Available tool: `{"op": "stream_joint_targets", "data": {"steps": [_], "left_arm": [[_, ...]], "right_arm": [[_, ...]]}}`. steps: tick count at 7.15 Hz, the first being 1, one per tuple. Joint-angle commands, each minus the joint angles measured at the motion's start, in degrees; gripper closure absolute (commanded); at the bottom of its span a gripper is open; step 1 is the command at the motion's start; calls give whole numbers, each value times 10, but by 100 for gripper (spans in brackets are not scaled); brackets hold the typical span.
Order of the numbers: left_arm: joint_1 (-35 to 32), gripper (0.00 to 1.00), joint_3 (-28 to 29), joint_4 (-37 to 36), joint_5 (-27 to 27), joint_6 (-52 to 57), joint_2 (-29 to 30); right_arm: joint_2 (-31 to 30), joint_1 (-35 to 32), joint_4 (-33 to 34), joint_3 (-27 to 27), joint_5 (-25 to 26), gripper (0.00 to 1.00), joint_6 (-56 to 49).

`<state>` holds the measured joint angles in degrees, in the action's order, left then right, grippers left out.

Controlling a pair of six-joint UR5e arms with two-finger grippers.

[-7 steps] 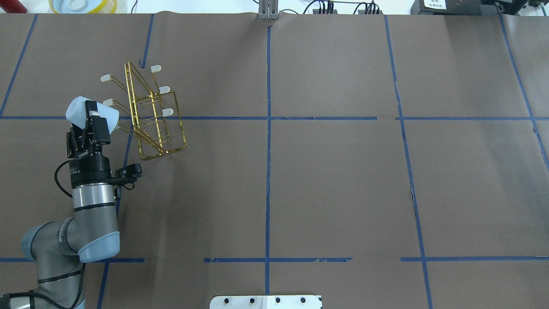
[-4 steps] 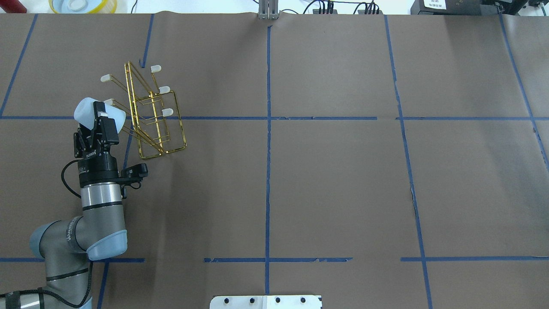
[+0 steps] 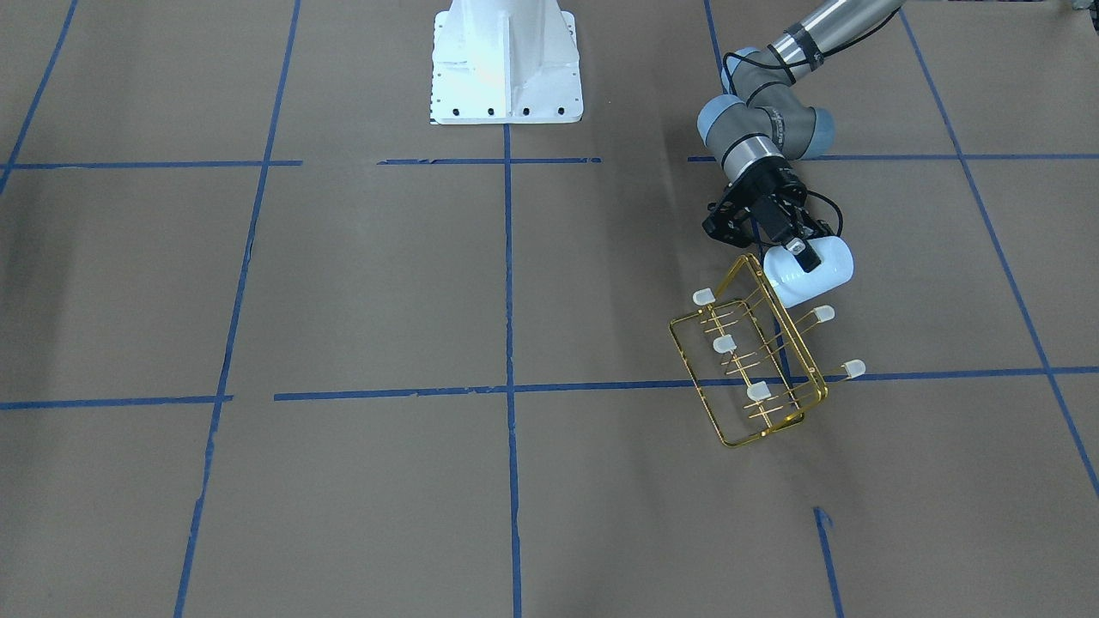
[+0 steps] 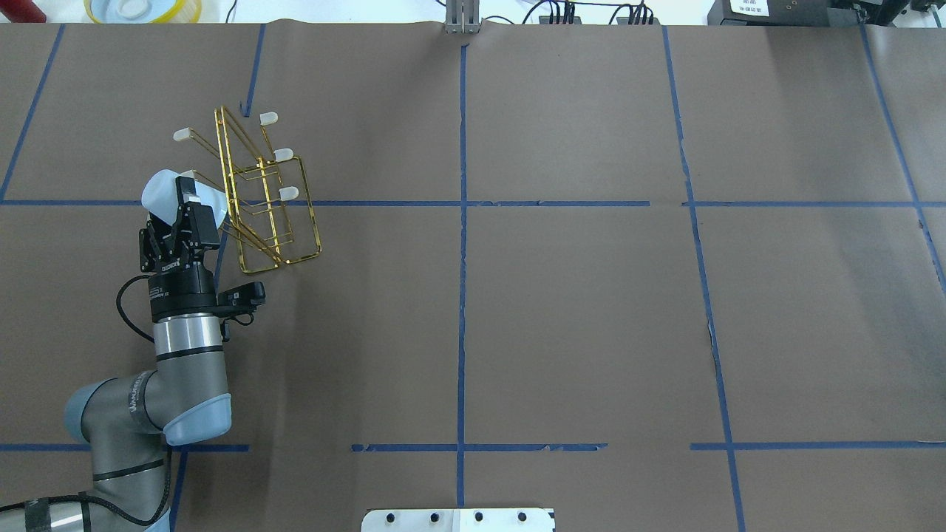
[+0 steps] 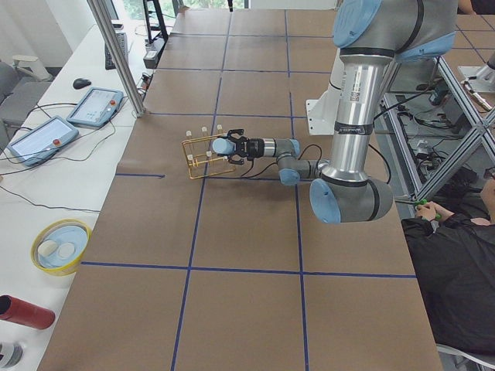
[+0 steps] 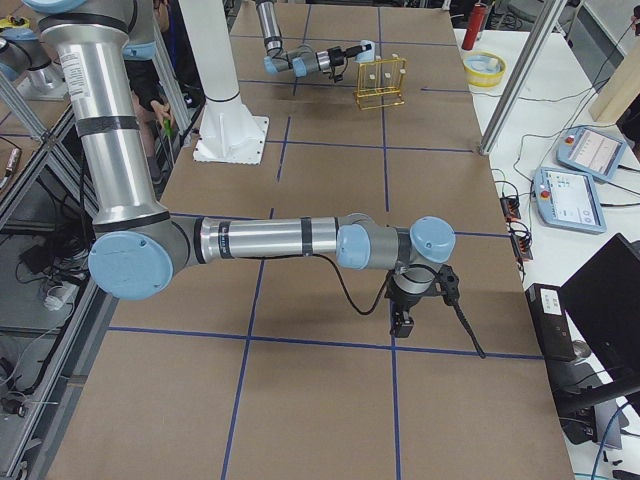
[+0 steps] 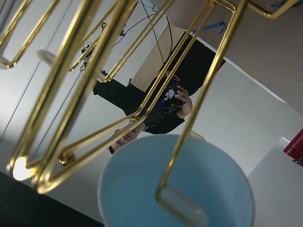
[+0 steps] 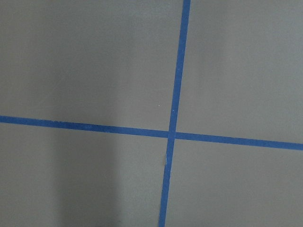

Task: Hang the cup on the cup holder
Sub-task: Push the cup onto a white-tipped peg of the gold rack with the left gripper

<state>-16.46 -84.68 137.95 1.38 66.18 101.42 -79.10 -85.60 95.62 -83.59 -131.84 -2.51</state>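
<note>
1. The table [image 4: 591, 310] is covered in brown paper, which blue tape [image 4: 462, 295] divides into large squares. The robot's white base plate [image 3: 505, 60] sits at the robot's edge of the table.
2. In the exterior left view, a white bench [image 5: 46, 178] runs along the table's far side. It carries two control pendants [image 5: 97, 104], a yellow bowl [image 5: 60, 247] and a red cylinder [image 5: 23, 311]. A person in black [image 5: 456, 263] sits on the robot's side of the table.
3. The cup holder [image 4: 266, 203] stands on the far left part of the table, across a tape line. Its capped prongs stick out to both sides.
4. The left gripper [image 4: 185, 205] is clamped on the cup [image 4: 159, 192], with its fingers pressed against the cup's wall. The cup is held on its side above the paper, with its mouth turned toward the rack and right up against the prongs on the rack's left side.
5. Only the left wrist view looks into the cup's mouth, where a capped prong [image 7: 182, 208] shows against the pale blue inside, with gold wires crossing in front. The overhead and front-facing views show only the cup's outer wall meeting the wires.
6. The right gripper [image 6: 402, 322] appears only in the exterior right view, pointing down over the table well away from the rack. Whether it is open or closed cannot be told. Its own wrist camera shows only paper and a tape crossing [image 8: 171, 133].
</note>
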Motion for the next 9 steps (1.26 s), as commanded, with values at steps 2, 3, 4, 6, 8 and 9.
{"op": "stream_joint_targets", "data": {"steps": [2,3,4,6,8,9], "left_arm": [[-1,65,0,-1,-16,-3,3],[-1,14,0,0,-18,-6,3],[-1,0,0,0,-23,-25,2],[-1,0,-7,0,-24,-26,-2],[-5,0,-51,7,-44,-36,-30],[-5,0,-105,7,-58,-65,-77]], "right_arm": [[0,0,0,0,0,0,0],[0,0,0,0,0,0,0],[0,0,0,0,0,0,0],[0,0,0,0,0,0,0],[0,0,0,0,0,0,0],[0,0,0,0,0,0,0]]}}
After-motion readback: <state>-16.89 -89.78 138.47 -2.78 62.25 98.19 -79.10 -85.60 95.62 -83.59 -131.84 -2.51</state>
